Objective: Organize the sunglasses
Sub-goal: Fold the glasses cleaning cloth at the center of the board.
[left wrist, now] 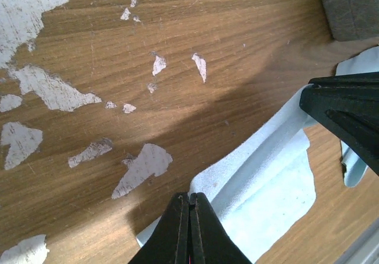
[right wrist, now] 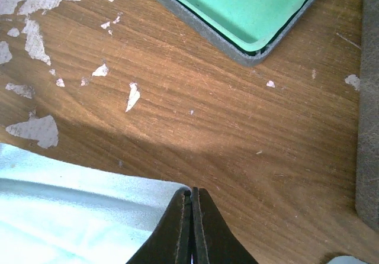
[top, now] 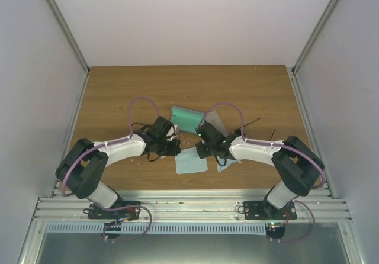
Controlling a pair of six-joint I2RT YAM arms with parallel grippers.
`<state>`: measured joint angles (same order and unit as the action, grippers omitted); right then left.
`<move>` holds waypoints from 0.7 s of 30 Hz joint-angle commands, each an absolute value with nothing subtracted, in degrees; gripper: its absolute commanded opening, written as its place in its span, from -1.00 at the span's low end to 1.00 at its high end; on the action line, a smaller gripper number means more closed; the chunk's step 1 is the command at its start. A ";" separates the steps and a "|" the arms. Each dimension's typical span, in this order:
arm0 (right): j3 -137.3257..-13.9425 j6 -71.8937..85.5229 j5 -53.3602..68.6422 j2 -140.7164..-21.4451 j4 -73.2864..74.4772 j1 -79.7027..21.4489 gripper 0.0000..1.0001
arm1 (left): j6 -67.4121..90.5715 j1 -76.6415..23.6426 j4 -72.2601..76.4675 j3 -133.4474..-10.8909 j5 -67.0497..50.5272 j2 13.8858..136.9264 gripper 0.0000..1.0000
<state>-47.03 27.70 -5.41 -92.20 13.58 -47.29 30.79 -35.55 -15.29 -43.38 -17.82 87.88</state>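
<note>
The sunglasses do not show clearly in any view. A light-blue cloth (top: 191, 164) lies on the wooden table between the two arms. My left gripper (top: 176, 148) is at its upper left corner and my right gripper (top: 200, 151) at its upper right corner. In the left wrist view the left gripper (left wrist: 190, 196) is shut, its tips on the cloth (left wrist: 266, 181) edge. A raised fold runs across to the right gripper's fingers (left wrist: 349, 113). In the right wrist view the right gripper (right wrist: 191, 190) is shut with the cloth (right wrist: 71, 211) corner at its tips.
An open case with green lining (top: 188, 119) lies just beyond the grippers, and its corner (right wrist: 249, 3) is close ahead of the right one. A grey case (top: 214, 121) sits to its right. A second light-blue cloth (top: 228, 162) lies under the right arm. The table top is worn with white patches.
</note>
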 commanded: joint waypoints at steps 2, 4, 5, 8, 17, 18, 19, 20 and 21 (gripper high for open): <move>-45.50 27.87 -5.33 -89.84 13.84 -47.02 -0.99 | 30.02 -35.24 -15.61 -42.07 -18.06 85.12 -1.00; -45.08 27.80 -5.41 -88.82 14.17 -47.13 -0.99 | 30.27 -35.25 -15.85 -41.70 -17.92 84.71 -1.00; -44.81 27.60 -5.26 -88.23 14.22 -47.18 -0.99 | 30.36 -35.24 -15.86 -41.52 -17.86 84.54 -1.00; -44.08 26.55 -4.62 -86.69 14.13 -47.27 -0.99 | 30.58 -35.24 -15.77 -40.87 -18.44 84.18 -1.00; -43.28 25.72 -3.24 -86.61 14.15 -47.41 -0.99 | 30.81 -35.33 -15.60 -39.65 -19.82 83.68 -1.00; -43.27 25.78 -2.91 -86.80 14.15 -47.50 -0.99 | 30.84 -35.33 -15.59 -39.57 -19.72 83.57 -1.00; -43.19 25.98 -2.71 -87.02 14.15 -47.59 -0.99 | 30.80 -35.33 -15.52 -39.49 -19.75 83.56 -1.00; -43.20 26.15 -2.59 -87.20 14.24 -47.63 -0.99 | 30.84 -35.33 -15.54 -39.30 -19.67 83.61 -1.00; -43.12 26.26 -2.57 -87.33 14.36 -47.70 -0.99 | 30.76 -35.33 -15.43 -39.03 -19.66 83.71 -1.00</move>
<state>-44.01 26.37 -2.17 -86.78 13.47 -47.57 30.89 -35.57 -15.42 -40.49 -19.79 84.77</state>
